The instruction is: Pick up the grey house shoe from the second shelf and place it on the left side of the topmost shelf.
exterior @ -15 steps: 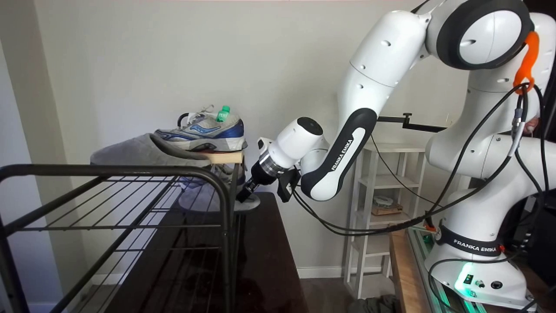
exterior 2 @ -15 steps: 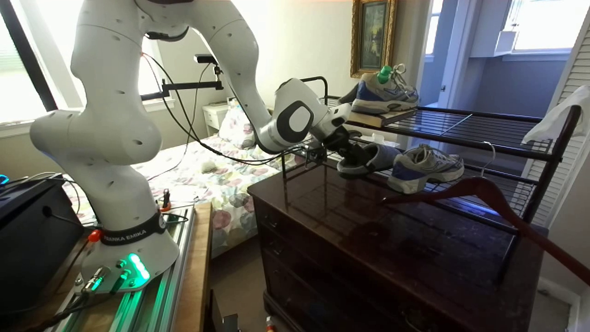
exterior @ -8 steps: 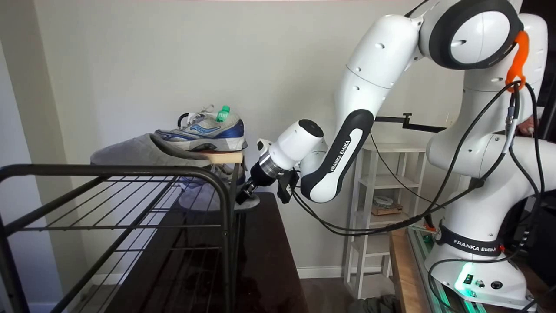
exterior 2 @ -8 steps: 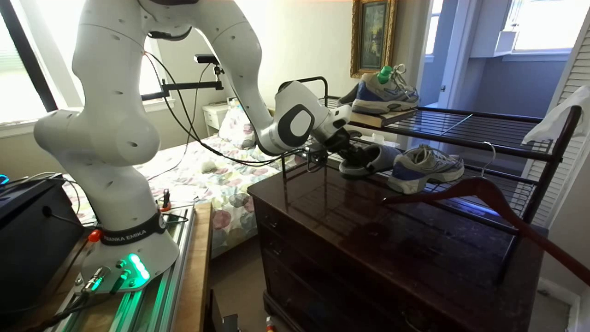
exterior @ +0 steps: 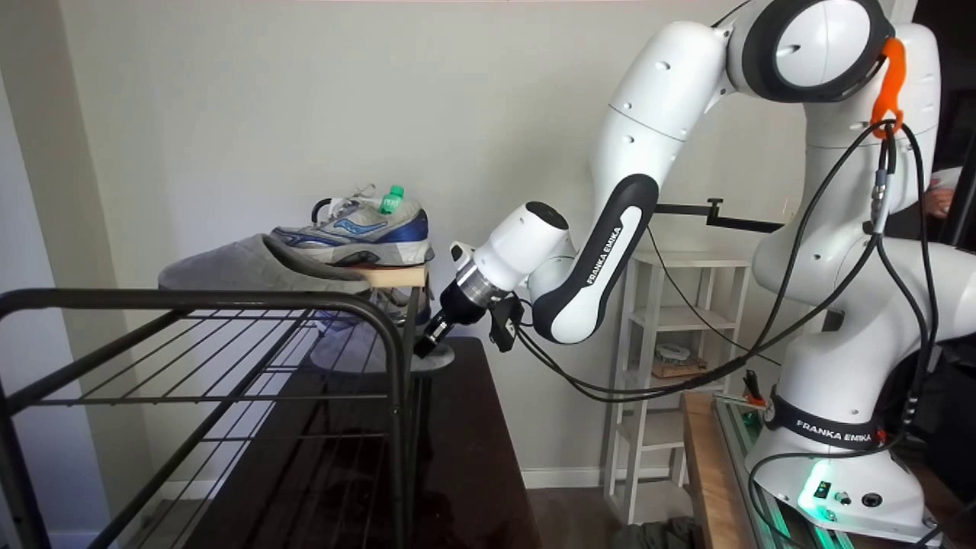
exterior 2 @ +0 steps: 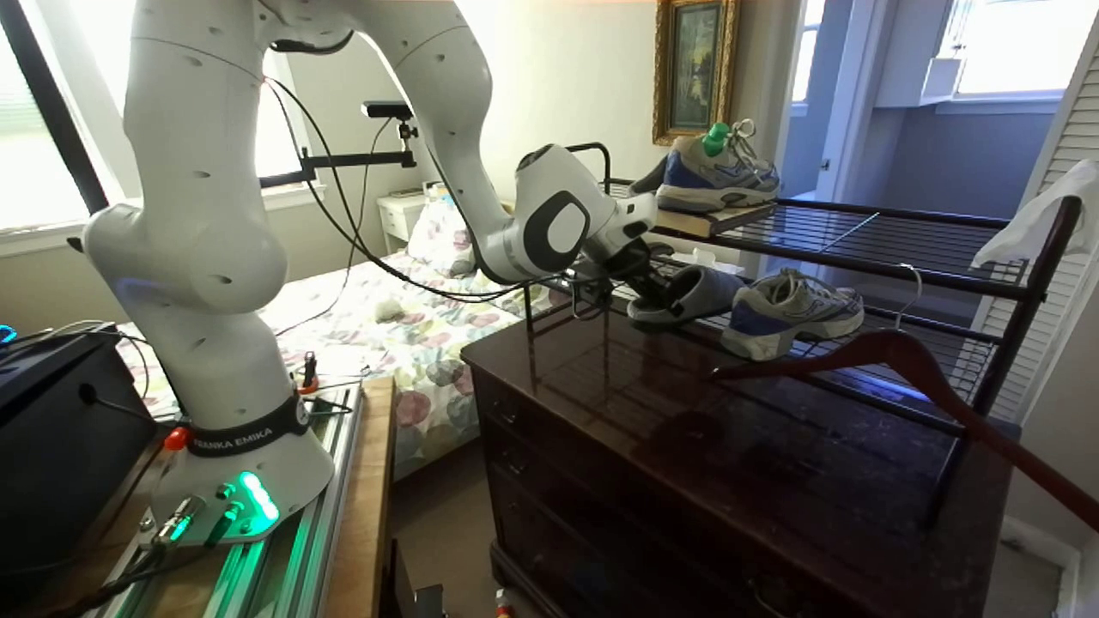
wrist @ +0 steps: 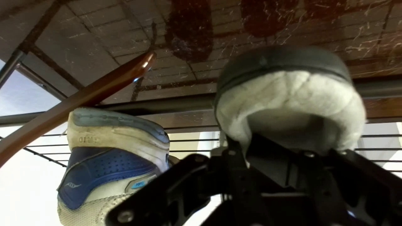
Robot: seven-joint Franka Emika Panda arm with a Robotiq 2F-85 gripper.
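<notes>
Pick not done as I read it: shoe is on second shelf, heel out past the edge, my gripper at its opening, can't tell if clamped or loose; lift and set-down left on top shelf both remain.

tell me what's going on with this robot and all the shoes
A robot arm has its tool at the heel opening of the grey house shoe, on the second shelf beside a sneaker. Whether it has a firm grip is not clear. The heel sticks out past the shelf's front bar, and the shoe is not yet on the topmost shelf, where another grey slipper sits.
</notes>
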